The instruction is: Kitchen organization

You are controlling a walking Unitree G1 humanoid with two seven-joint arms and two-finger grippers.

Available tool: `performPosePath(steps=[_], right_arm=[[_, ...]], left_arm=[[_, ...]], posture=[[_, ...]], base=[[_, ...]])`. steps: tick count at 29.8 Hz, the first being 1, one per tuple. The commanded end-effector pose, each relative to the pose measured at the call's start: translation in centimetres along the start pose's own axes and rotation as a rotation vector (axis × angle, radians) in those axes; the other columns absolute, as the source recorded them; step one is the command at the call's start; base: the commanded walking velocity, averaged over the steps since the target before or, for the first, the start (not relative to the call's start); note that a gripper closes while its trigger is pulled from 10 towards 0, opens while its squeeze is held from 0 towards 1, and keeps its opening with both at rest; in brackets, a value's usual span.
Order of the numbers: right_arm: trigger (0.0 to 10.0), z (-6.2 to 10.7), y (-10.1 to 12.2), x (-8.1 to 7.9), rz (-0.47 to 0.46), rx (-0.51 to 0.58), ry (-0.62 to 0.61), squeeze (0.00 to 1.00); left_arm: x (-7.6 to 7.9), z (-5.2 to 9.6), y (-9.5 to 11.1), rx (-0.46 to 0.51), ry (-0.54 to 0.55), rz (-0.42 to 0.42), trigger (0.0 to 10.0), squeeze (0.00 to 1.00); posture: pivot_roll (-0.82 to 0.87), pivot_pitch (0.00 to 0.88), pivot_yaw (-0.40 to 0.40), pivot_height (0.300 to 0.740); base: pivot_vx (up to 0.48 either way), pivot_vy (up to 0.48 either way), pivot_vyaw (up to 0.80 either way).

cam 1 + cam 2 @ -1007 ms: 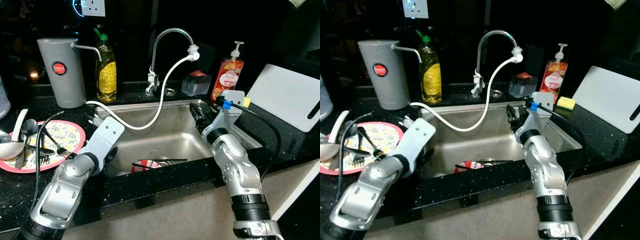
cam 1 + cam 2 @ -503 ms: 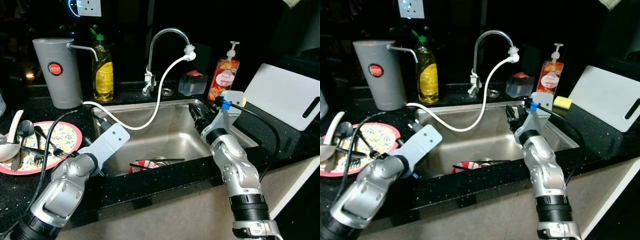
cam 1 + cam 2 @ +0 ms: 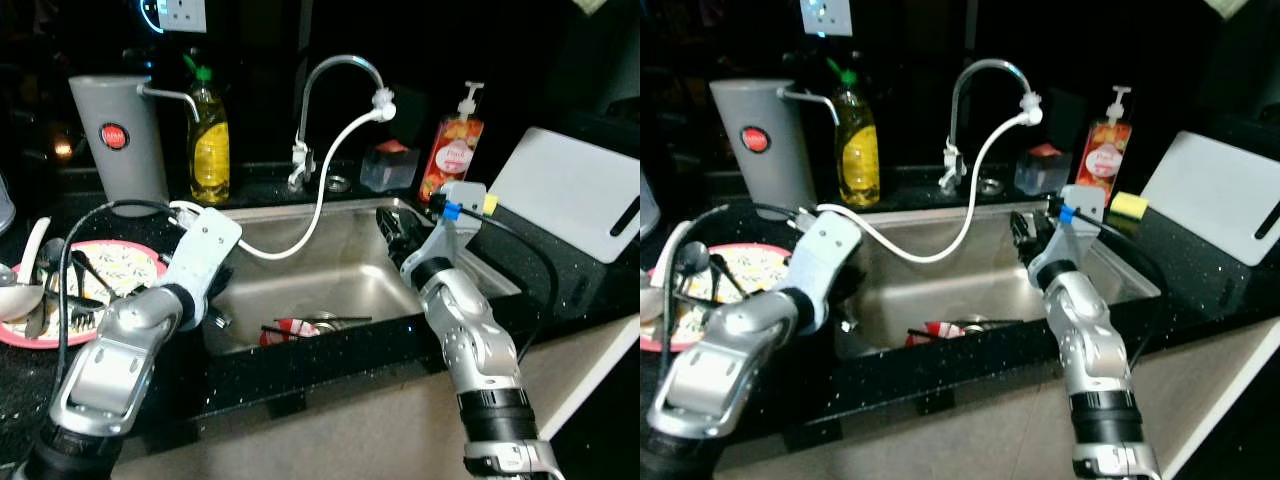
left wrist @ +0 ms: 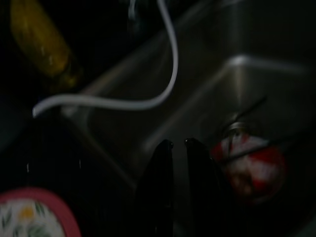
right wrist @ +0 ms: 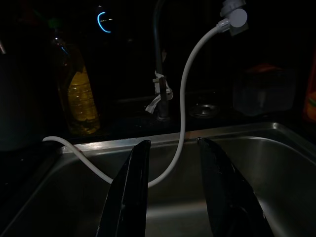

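I'm looking at a home kitchen: a steel sink [image 3: 340, 262] set in a black speckled counter [image 3: 560, 265], a curved tap [image 3: 335, 75] with a white hose [image 3: 320, 200], dish soap [image 3: 211, 140], a pump bottle [image 3: 450, 155], a cutting board [image 3: 575, 195], and a plate [image 3: 130, 270] piled with cutlery.

Silver arms [image 3: 470, 330], black cables [image 3: 520, 240], black fingers [image 5: 133, 197].

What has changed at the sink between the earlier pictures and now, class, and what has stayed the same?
The left end effector rose a little at the sink's left rim near the white hose; it holds nothing. The right end effector stayed open over the sink's right side. The red-and-white dish, plate and bottles kept their places.
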State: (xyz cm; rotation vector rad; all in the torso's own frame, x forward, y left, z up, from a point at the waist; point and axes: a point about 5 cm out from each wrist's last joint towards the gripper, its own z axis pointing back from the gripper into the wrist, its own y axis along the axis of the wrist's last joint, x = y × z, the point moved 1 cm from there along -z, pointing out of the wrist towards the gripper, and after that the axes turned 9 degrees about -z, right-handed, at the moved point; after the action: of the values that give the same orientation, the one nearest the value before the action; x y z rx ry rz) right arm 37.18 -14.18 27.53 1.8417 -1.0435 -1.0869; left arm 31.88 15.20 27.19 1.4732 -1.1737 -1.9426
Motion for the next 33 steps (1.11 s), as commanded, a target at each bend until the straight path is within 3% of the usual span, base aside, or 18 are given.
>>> performPosePath(steps=[1, 5, 6, 7, 9, 16, 20, 26, 33], right_arm=[[10.0, -0.1, 0.2, 0.2, -0.006, 0.007, -0.004, 0.0], [10.0, -0.1, 0.1, 0.2, -0.007, 0.007, -0.003, 0.0], [10.0, -0.1, 0.1, 0.2, -0.008, 0.007, -0.002, 0.0], [10.0, -0.1, 0.1, 0.2, -0.008, 0.007, -0.002, 0.0], [10.0, 0.0, 0.1, 0.2, -0.008, 0.007, -0.002, 0.0], [10.0, 0.1, 0.1, 0.2, -0.011, 0.004, -0.001, 0.0], [10.0, 0.2, 0.1, 0.2, -0.011, 0.001, 0.002, 0.0], [10.0, 0.3, 0.0, 0.0, -0.016, -0.002, 0.005, 0.0], [10.0, 0.4, -0.1, 0.0, -0.02, -0.004, 0.002, 0.0]], left_arm=[[-0.8, 0.4, 1.4, 0.08, 0.012, -0.06, 10.0, 0.0], [-1.8, 0.7, 1.0, 0.077, 0.018, -0.141, 10.0, 0.0], [-1.8, 1.0, -0.5, 0.03, 0.002, -0.17, 10.0, 0.0], [-1.8, 1.0, -0.5, 0.03, 0.002, -0.17, 10.0, 0.0], [-1.3, 1.3, -1.6, 0.009, -0.021, -0.157, 10.0, 0.0], [0.3, 1.8, -3.0, -0.023, -0.075, -0.283, 10.0, 0.0], [0.7, 2.1, -3.3, -0.054, -0.062, -0.239, 10.0, 0.0], [0.8, 2.4, -2.9, 0.013, -0.008, -0.306, 10.0, 0.0], [1.5, 2.3, -3.7, -0.01, -0.031, -0.324, 10.0, 0.0]], posture=[[0.09, 0.042, -0.091, 0.74], [0.09, 0.041, -0.088, 0.74], [0.09, 0.041, -0.087, 0.74], [0.09, 0.041, -0.087, 0.74], [0.08, 0.041, -0.086, 0.74], [0.08, 0.039, -0.088, 0.74], [0.08, 0.04, -0.086, 0.74], [0.08, 0.046, -0.079, 0.74], [0.07, 0.052, -0.078, 0.74]], base=[[0.0, 0.0, 0.0], [0.0, 0.0, 0.0], [0.0, 0.0, 0.0], [0.0, 0.0, 0.0], [0.0, 0.0, 0.0], [0.0, 0.0, 0.0], [0.0, 0.0, 0.0], [0.0, 0.0, 0.0], [0.0, 0.0, 0.0]])
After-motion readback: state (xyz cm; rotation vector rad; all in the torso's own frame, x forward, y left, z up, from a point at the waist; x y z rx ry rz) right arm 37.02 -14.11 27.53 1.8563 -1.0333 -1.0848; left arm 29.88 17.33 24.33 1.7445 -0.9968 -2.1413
